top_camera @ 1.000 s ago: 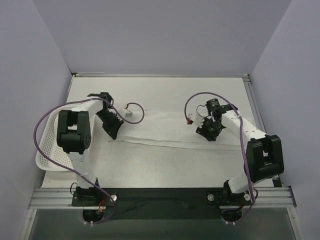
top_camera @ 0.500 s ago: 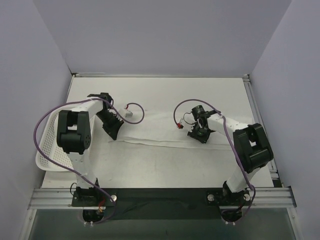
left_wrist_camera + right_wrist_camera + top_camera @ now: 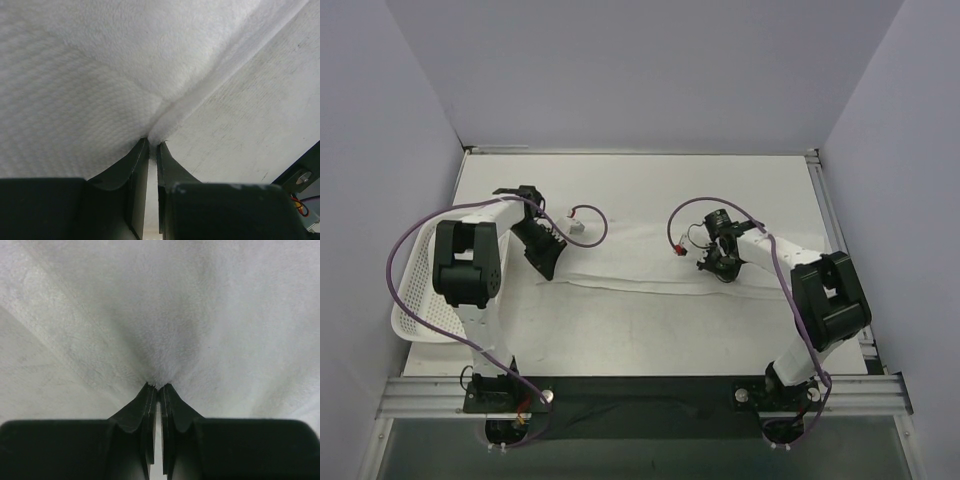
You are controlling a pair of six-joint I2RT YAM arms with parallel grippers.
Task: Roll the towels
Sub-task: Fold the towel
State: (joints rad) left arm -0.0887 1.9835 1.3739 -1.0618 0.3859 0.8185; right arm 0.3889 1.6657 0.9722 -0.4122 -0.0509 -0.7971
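Observation:
A white towel (image 3: 640, 260) lies folded in a long flat strip across the middle of the table. My left gripper (image 3: 544, 268) is at the strip's left end, shut on the towel's near edge (image 3: 165, 112), which bunches between the fingertips in the left wrist view. My right gripper (image 3: 717, 270) is over the strip right of centre, shut on a pinch of the towel (image 3: 165, 340), with creases fanning out from the fingertips in the right wrist view.
A white mesh basket (image 3: 415, 290) stands at the table's left edge, beside the left arm. Purple cables loop from both arms over the table. Bare table (image 3: 260, 115) shows just right of the towel's edge in the left wrist view.
My right gripper has moved left along the towel and its wrist has turned. The left gripper has stayed in place on the towel's left end.

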